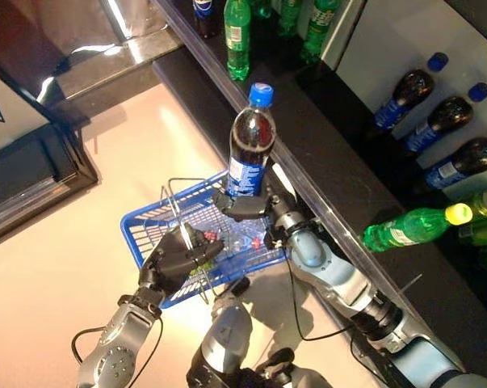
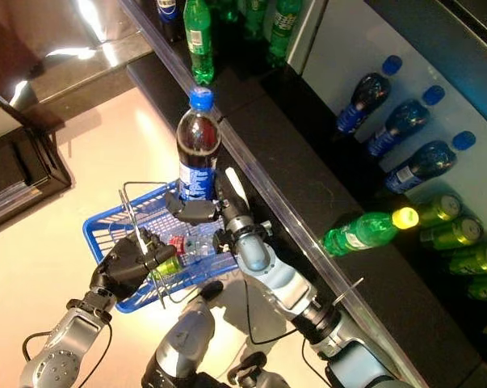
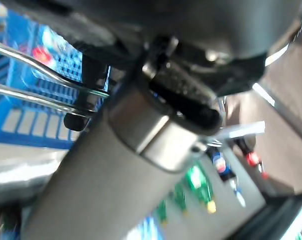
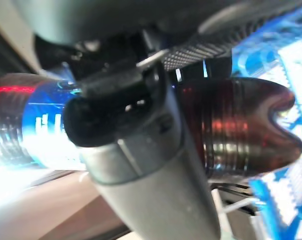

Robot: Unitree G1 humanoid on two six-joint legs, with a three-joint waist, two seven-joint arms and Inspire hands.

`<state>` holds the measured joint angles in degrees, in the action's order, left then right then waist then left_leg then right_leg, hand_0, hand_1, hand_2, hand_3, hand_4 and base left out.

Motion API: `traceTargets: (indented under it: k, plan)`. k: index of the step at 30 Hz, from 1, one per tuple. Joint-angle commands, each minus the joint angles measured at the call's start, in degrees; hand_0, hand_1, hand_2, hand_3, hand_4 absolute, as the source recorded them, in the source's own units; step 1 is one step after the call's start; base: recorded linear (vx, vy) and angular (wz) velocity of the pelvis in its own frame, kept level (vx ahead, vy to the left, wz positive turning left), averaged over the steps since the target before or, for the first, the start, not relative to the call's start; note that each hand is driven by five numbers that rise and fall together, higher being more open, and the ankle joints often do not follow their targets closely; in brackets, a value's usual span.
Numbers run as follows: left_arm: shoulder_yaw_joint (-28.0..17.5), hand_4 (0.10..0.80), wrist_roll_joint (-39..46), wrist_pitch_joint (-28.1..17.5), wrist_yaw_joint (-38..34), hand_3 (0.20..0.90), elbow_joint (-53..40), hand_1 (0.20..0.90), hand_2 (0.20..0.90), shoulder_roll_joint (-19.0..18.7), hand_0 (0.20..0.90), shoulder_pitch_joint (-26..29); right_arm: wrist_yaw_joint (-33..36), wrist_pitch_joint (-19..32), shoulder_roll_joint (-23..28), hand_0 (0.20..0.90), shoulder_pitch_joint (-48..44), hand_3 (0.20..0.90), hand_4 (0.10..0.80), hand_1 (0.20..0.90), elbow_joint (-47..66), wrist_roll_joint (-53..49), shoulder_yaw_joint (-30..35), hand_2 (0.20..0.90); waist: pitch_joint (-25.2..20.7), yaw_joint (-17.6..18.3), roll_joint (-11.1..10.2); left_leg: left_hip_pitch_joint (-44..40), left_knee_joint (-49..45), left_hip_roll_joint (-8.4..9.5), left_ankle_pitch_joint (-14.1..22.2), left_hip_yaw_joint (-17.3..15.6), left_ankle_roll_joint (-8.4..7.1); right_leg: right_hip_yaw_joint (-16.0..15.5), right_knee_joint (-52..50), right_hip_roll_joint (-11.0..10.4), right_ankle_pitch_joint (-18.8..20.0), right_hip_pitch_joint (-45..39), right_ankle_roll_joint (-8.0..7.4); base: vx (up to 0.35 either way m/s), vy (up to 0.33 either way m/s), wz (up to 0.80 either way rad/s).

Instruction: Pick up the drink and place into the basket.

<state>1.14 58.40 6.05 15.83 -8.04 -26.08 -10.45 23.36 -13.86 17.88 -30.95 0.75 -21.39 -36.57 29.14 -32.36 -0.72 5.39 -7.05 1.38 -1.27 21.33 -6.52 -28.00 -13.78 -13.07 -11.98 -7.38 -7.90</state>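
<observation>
- Your left hand (image 1: 177, 257), nearest the head camera, has its fingers curled round the wire handles (image 1: 172, 194) of the blue basket (image 1: 150, 220); that grip seems meant to keep the basket up and steady under the drop.
- Your right hand (image 1: 245, 204) is wrapped round the lower body of the cola bottle (image 1: 249, 144), thumb and fingers closed on it near the label.
- You hold the bottle upright, blue cap at the top, its base above the basket's far edge, beside the dark shelf edge (image 1: 324, 190). It is clear of the shelf but not yet inside; judged from this, the lowering into the basket is what remains.
- At least one item already lies in the basket (image 2: 177, 242), with red and green showing, but you cannot make out what it is through the mesh and fingers.
- Your right wrist view shows the bottle's ribbed base (image 4: 246, 135) against blue mesh, yet not how far above the basket floor it hangs.
- Your left wrist view gives mostly forearm; the handle wires (image 3: 35, 90) show, with a black fingertip by them, the blue basket and shelf bottles.
- More bottles lie on the shelf (image 1: 421, 226) to your right, several cut off by the frame.
</observation>
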Motion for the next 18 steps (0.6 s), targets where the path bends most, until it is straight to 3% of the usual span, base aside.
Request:
traceTargets:
  k: [1, 8, 18]
  plan:
    - [-3.2, 0.100, 5.9, -10.9, 17.9, 0.200, -23.1, 0.300, 0.300, -1.0, 0.300, 5.9, 1.3, 7.4, -6.0, 0.300, -4.4, 0.200, 0.100, 0.300, 4.4, 3.4, -3.6, 0.300, -12.3, 1.4, -0.3, 0.0, -2.6, -1.31, 0.5, -1.2, 1.28, -0.7, -0.1, 0.2, 2.9, -0.6, 3.03, 0.037, 0.003, 0.02]
    - [-2.6, 0.100, 3.8, -11.2, 20.5, 0.200, -22.8, 0.300, 0.300, -4.1, 0.300, 9.9, 1.0, 6.2, -9.1, 0.300, -4.6, 0.200, 0.100, 0.300, -3.8, 6.0, -6.6, 0.300, -13.4, 0.6, -0.6, -0.3, -2.6, -1.04, 0.8, -0.7, 1.30, -1.5, -1.4, -0.6, 2.3, -0.8, 2.86, 0.073, 0.023, 0.10]
    - [-2.7, 0.100, 4.7, -18.4, 24.3, 0.200, -26.0, 0.300, 0.300, -8.4, 0.300, 13.8, 1.0, 7.1, -12.5, 0.300, -1.2, 0.200, 0.100, 0.300, -23.4, 10.2, -9.4, 0.300, -13.4, -0.5, -0.2, 0.6, -1.7, -0.12, 0.7, 0.4, 1.60, -2.9, -1.6, -1.6, 2.6, 0.0, 1.98, 0.010, 0.015, 0.06]
